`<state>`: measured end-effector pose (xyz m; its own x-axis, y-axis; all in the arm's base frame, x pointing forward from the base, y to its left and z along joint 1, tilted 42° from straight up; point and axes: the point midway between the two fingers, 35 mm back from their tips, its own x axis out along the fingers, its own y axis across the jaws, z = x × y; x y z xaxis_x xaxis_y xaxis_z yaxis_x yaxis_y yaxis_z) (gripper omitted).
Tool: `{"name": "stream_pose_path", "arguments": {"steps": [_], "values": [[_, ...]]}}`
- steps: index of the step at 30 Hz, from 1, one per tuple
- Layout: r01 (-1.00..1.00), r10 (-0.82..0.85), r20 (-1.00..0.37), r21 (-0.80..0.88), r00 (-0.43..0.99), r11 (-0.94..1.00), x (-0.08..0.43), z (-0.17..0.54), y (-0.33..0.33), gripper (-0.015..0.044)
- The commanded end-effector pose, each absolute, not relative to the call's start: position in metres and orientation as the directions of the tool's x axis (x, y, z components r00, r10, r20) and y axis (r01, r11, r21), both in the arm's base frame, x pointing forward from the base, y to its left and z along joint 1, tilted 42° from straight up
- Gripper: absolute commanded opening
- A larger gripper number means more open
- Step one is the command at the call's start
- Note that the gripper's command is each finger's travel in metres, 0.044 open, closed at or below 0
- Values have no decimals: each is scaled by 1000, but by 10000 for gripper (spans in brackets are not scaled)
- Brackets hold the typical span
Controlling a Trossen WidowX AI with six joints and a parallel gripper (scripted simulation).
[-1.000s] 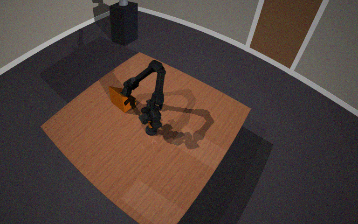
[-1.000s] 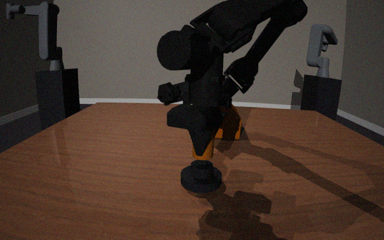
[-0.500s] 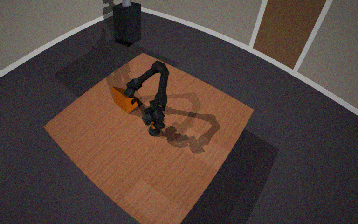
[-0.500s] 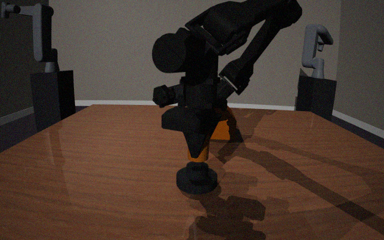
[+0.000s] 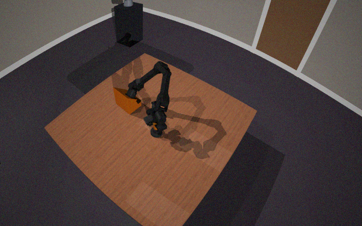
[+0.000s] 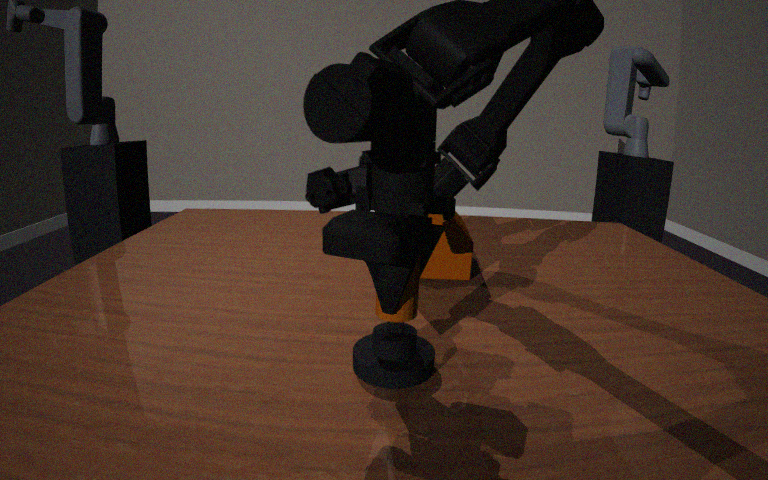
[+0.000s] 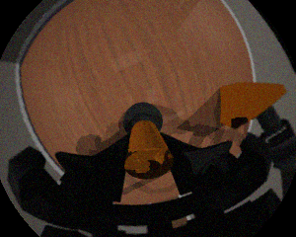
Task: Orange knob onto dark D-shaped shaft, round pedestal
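Note:
The orange knob (image 5: 155, 126) (image 6: 410, 307) (image 7: 147, 140) is upright between the fingers of my gripper (image 6: 393, 306) (image 7: 144, 136), which is shut on it. The round dark pedestal (image 5: 155, 134) (image 6: 369, 364) (image 7: 142, 108) stands on the table directly below. Its dark shaft (image 6: 395, 344) rises from the middle. In the exterior view the knob's lower edge is just above the shaft's top; I cannot tell whether they touch. The pedestal's disc shows bare around the shaft. The knob's hole and the shaft's flat side are hidden. In the wrist view the knob covers the shaft.
An orange slanted block (image 5: 125, 102) (image 6: 449, 265) (image 7: 244, 104) stands by the arm's base, behind the gripper in the exterior view. The arm's shadows fall over the wooden table (image 5: 101, 145) (image 6: 168, 356). Grey arms on dark stands (image 6: 102, 196) (image 6: 632, 190) are beyond the table.

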<state>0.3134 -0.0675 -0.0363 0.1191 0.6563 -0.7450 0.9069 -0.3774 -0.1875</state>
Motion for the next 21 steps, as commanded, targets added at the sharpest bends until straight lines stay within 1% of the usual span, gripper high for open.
{"name": "stream_pose_path", "arguments": {"steps": [1,5,21], "values": [[886,655,-746,-218,120,-410,314,-35,-69,0],[811,655,-746,-307,120,-498,314,-36,-68,0],[805,655,-746,-313,120,-504,314,-38,-66,0]]}}
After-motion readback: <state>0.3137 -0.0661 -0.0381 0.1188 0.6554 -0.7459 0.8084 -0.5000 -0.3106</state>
